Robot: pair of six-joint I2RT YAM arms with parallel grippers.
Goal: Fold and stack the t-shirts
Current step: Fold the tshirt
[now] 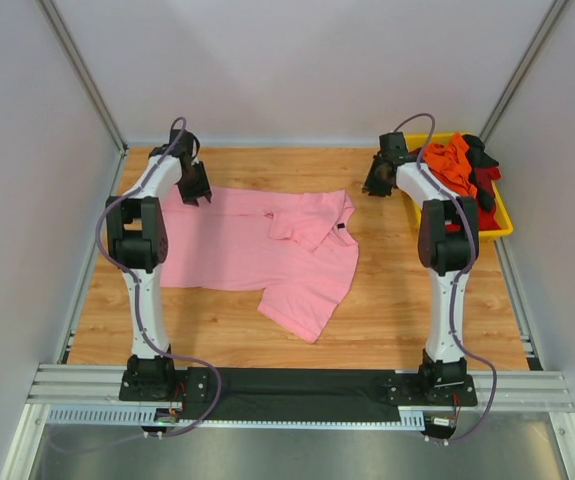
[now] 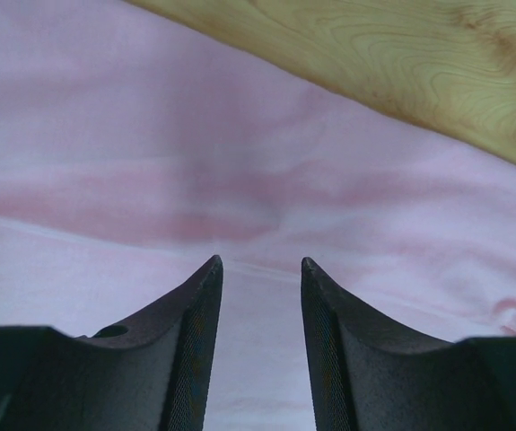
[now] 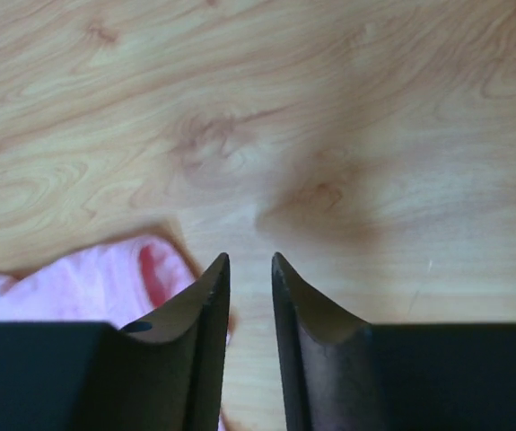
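no text, brand, number or sign can be read in any view, and the small dark patch (image 1: 339,228) at the collar of the pink t-shirt (image 1: 257,255) is too small to make out.

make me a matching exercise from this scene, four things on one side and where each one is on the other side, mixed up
Things
1. pink t-shirt
2. orange t-shirt
3. left gripper
4. right gripper

Places
A. above bare wood, beside a pink edge
B. laid out on the table
C. in the yellow bin
D. above pink cloth

Pairs: 1-B, 2-C, 3-D, 4-A
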